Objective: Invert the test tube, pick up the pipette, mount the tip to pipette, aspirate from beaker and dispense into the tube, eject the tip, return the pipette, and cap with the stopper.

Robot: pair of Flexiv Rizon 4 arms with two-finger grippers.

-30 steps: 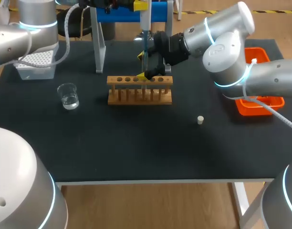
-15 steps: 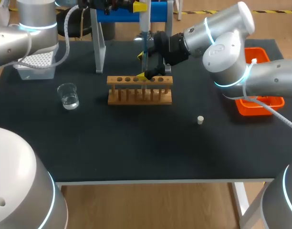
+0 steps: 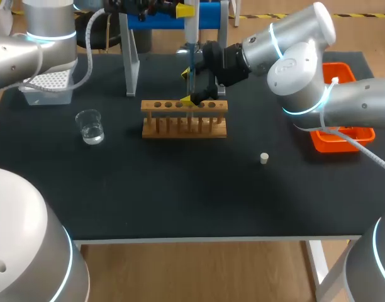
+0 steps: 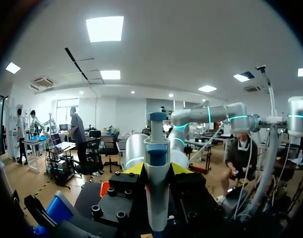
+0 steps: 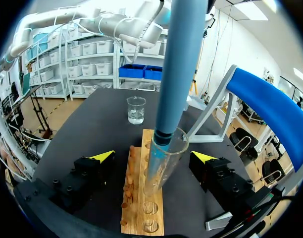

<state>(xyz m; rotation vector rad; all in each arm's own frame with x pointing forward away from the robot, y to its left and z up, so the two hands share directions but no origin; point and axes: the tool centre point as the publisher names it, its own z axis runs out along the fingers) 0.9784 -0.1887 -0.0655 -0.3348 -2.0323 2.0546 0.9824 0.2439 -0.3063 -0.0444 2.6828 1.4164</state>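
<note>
Nothing moved, pipette tip inside clear test tube, seemingly in rack

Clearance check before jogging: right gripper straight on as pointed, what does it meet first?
Likely the test tube standing in the wooden rack, between the right gripper's open fingers, with the pipette reaching into its mouth. Depth is unclear; the beaker sits well beyond.

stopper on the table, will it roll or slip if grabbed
The stopper seems to stand on its end, so it probably stays put unless knocked over; then its round shape may roll. It looks small, so likely light, and could skid on the table if nudged sideways.
</note>
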